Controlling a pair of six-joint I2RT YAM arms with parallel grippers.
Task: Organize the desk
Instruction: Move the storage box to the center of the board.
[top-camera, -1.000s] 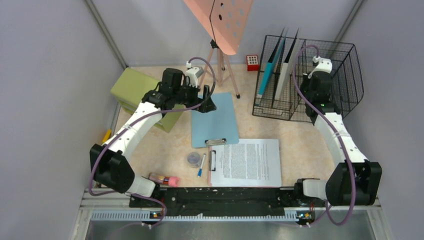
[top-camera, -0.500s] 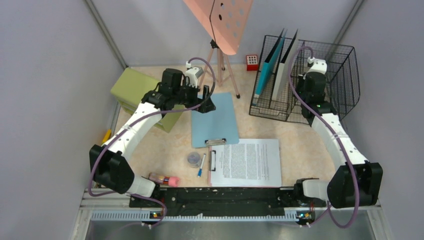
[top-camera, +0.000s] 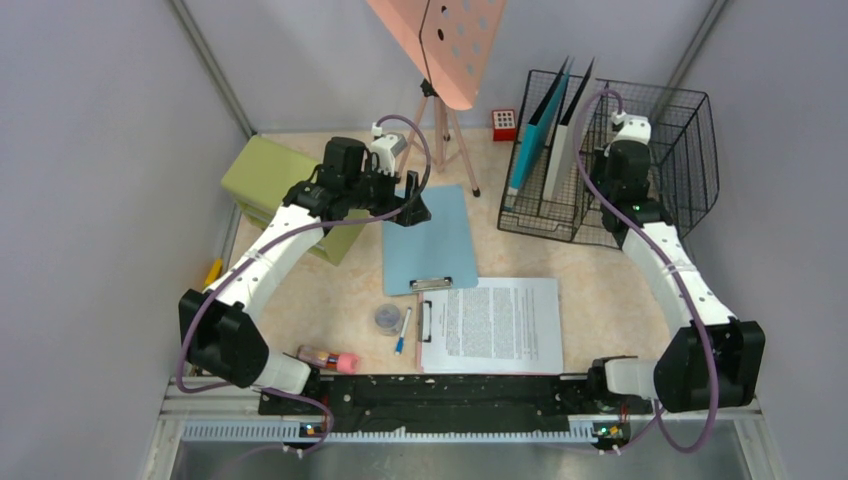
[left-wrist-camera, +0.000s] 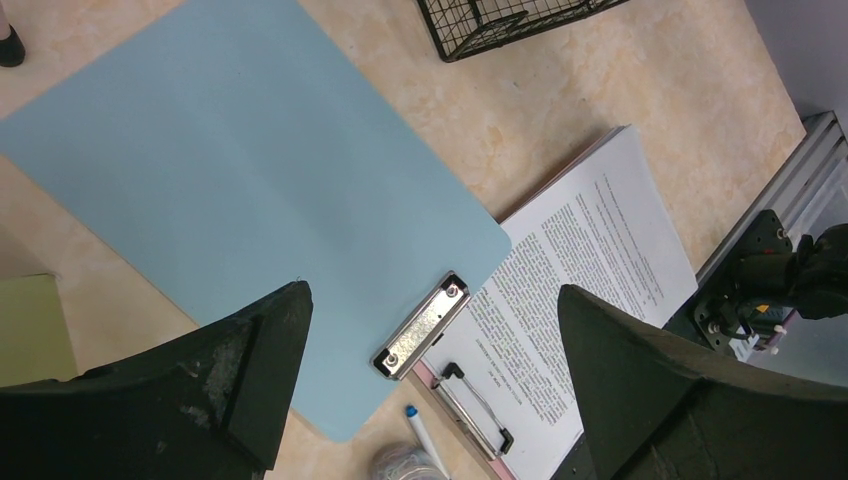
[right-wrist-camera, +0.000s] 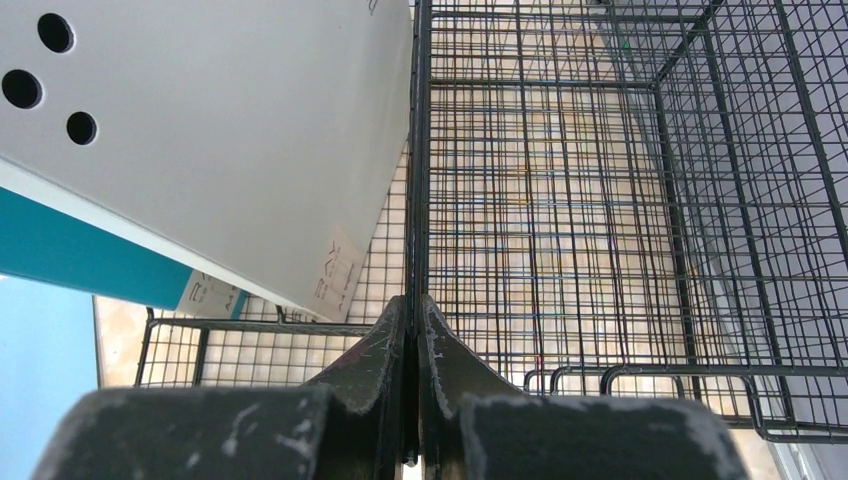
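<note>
Green drawer cabinet (top-camera: 262, 180) sits at the bench's (top-camera: 600, 285) far left, against the wall. The left arm (top-camera: 285, 225) reaches over it from its near-edge base, elbow bent, wrist turned rightward. Its jaws are spread wide and empty, hovering above the top end of the blue clipboard (left-wrist-camera: 240, 180), probably lined up for a pick. That board lies flat mid-bench with its metal clip (left-wrist-camera: 420, 326) pointing toward the rail. The clip end overlaps the printed sheet (top-camera: 505, 322), which is held in a second clipboard nearer the arms. A small round container (top-camera: 387, 318) and a pen (top-camera: 402, 330) lie loose just left of the sheet.

Further right stands the black wire rack (top-camera: 690, 130), with a teal folder (top-camera: 530, 130) and a white folder (right-wrist-camera: 220, 130) leaning in its left slots. The right arm (top-camera: 665, 260) stretches forward, wrist high over the rack. Its jaws are pinched shut on a vertical wire of the divider, seemingly to drag or steady the rack. The open slots suggest the loose boards belong there.
</note>
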